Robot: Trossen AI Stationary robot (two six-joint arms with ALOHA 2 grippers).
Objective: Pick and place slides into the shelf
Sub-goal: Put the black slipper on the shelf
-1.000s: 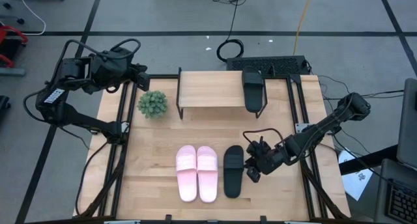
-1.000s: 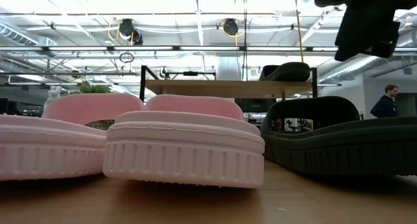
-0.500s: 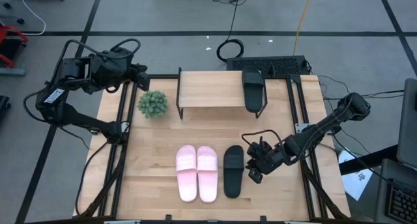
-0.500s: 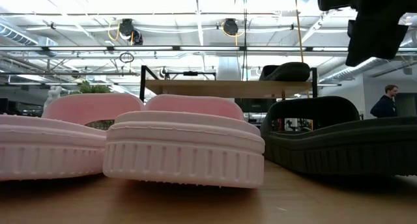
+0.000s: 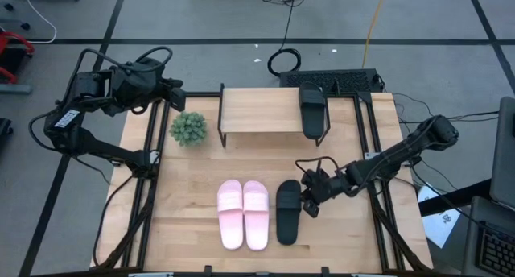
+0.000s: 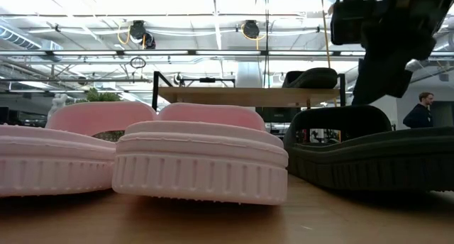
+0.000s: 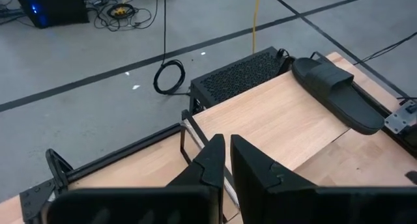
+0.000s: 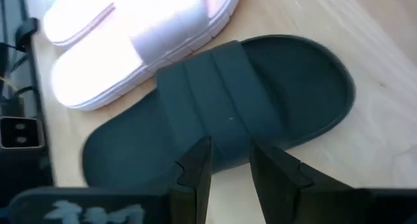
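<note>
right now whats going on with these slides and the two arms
The right tool hangs just beside the black slide on the table, fingers part open and aimed at its strap, nothing held yet. The other black slide already sits on the right end of the shelf. The pink pair lies side by side on the table, untouched. The left tool waits shut, parked off the table's far left corner near the small potted plant.
</note>
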